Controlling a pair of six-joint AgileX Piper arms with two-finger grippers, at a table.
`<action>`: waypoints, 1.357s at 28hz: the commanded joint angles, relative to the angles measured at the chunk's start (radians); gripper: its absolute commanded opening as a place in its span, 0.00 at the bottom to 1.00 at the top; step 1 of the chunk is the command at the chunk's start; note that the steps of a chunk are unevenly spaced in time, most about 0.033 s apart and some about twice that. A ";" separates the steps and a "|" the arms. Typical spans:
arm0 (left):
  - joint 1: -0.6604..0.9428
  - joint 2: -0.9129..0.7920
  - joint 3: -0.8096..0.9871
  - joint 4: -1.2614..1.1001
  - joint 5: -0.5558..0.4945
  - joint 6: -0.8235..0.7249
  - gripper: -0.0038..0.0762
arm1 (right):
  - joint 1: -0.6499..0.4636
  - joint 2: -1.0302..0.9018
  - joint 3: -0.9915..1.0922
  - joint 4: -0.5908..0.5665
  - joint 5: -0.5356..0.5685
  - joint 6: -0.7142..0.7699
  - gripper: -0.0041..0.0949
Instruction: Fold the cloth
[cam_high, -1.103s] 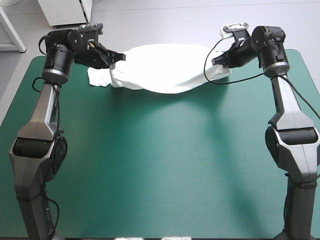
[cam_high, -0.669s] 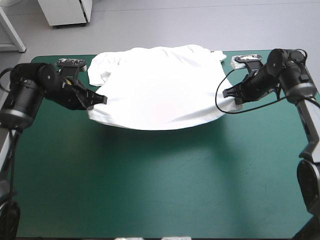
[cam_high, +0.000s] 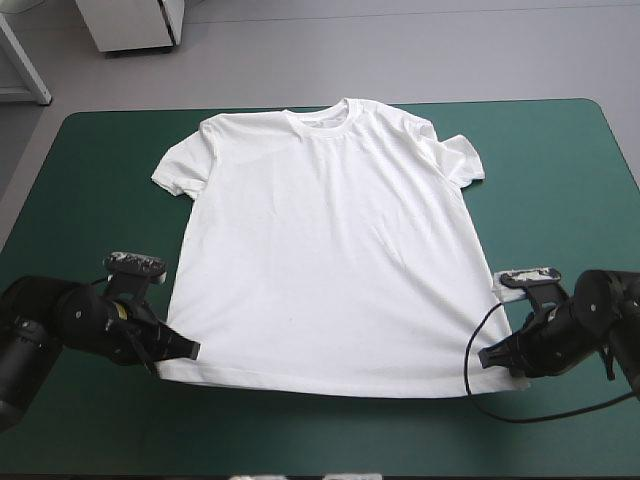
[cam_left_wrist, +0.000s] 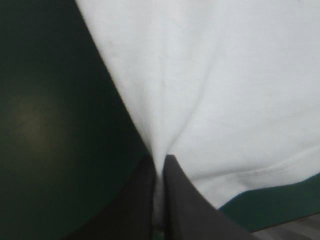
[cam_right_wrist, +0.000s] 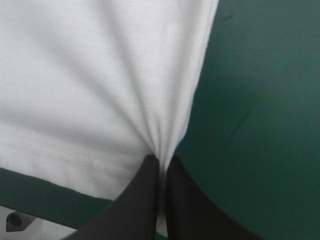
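The white T-shirt (cam_high: 320, 250) is spread out with its far part on the teal-green table, collar toward the far edge and hem held up toward the near edge. My left gripper (cam_high: 186, 352) is shut on the T-shirt at its near left hem corner. At the near right hem corner my right gripper (cam_high: 487, 358) is shut on the T-shirt too. In the left wrist view the T-shirt (cam_left_wrist: 225, 90) puckers into my left gripper (cam_left_wrist: 160, 167). The right wrist view shows the T-shirt (cam_right_wrist: 90, 75) gathered in folds at my right gripper (cam_right_wrist: 162, 161), with the hem seam beside it.
Bare teal-green cover (cam_high: 90, 200) shows left and right of the T-shirt and in a narrow strip along the near edge. Both sleeves lie flat near the far corners of the garment.
Both grippers have pulled the T-shirt from the far edge toward the near edge and down. The garment, hanging bunched earlier, is now spread out, its hem still held up.
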 joint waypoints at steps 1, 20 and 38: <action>-0.006 -0.096 0.062 -0.016 0.047 -0.033 0.04 | -0.005 -0.065 0.039 0.008 0.024 0.001 0.03; -0.006 -0.185 0.217 -0.108 0.047 -0.044 0.38 | -0.005 -0.109 0.153 0.015 0.025 0.037 0.58; -0.002 0.281 -0.360 0.300 -0.020 -0.103 0.68 | -0.005 0.222 -0.590 -0.074 0.022 0.042 0.53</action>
